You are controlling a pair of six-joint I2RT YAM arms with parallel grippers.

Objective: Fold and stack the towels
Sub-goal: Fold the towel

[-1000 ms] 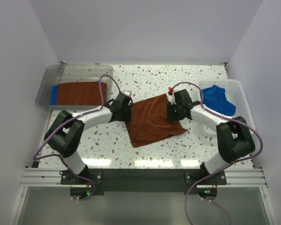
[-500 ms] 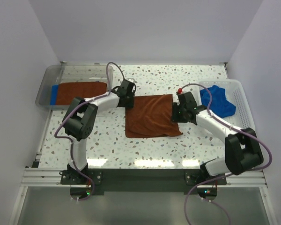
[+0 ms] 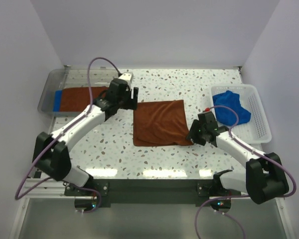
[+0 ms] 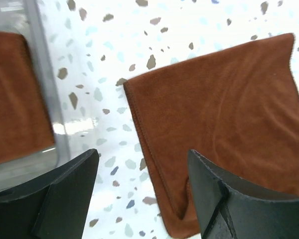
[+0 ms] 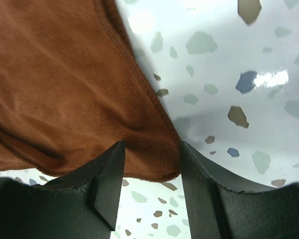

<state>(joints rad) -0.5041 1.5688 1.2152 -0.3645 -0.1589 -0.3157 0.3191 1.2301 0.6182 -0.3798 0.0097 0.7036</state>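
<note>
Speckled table [image 3: 189,84]: one brown towel [image 3: 161,123] lies flat near the centre, roughly square, with its edges about parallel to the table edges. The left gripper [image 3: 127,94] is at the towel's far left corner, between that corner and the clear bin [image 3: 84,70]. In the left wrist view its fingers [image 4: 65,194] stand wide apart, with nothing between them, and the towel's corner and left edge show in the gap beyond them. The tips do not touch the cloth. The right gripper [image 3: 197,130] is at the towel's near right corner. In the right wrist view its fingers [image 5: 107,174] stand moderately apart, and the corner of the cloth lies in the gap. The pads are not closed on it. The clear bin sits at the far left of the table. It holds a second brown towel [image 3: 83,98], lying flat, with a blue cloth [image 3: 57,100] showing at that towel's left end. Whether the blue cloth runs beneath the brown one cannot be told. The white basket [image 3: 261,119] sits at the right edge of the table and holds a crumpled blue towel [image 3: 230,107] in its far half. The right arm passes just beside the basket.
</note>
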